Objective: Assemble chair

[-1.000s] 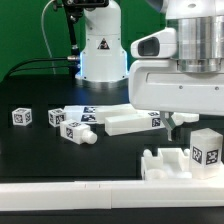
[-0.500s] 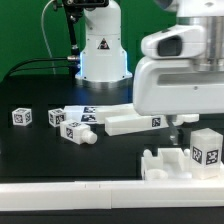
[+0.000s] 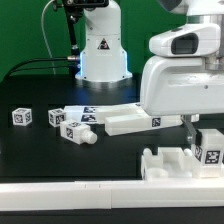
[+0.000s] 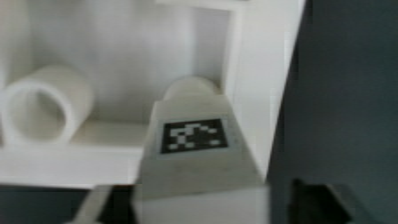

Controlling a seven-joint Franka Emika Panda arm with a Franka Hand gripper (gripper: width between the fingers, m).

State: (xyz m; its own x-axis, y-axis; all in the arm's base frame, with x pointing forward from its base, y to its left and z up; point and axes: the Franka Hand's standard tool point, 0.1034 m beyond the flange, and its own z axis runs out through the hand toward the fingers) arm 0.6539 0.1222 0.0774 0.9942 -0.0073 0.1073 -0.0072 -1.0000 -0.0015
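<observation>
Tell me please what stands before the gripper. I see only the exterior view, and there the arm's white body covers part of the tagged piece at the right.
Observer: The wrist view shows a white chair piece directly before the gripper, with a square tag facing the camera.
Operator: Is something close to it?
Observer: Yes. Beside it there is a ring-shaped part, also white, in front of a white wall.
Operator: Do the jaws press on the piece?
Observer: Not yet. The wrist view shows only dark shapes on both sides of the piece, and no clear contact.
</observation>
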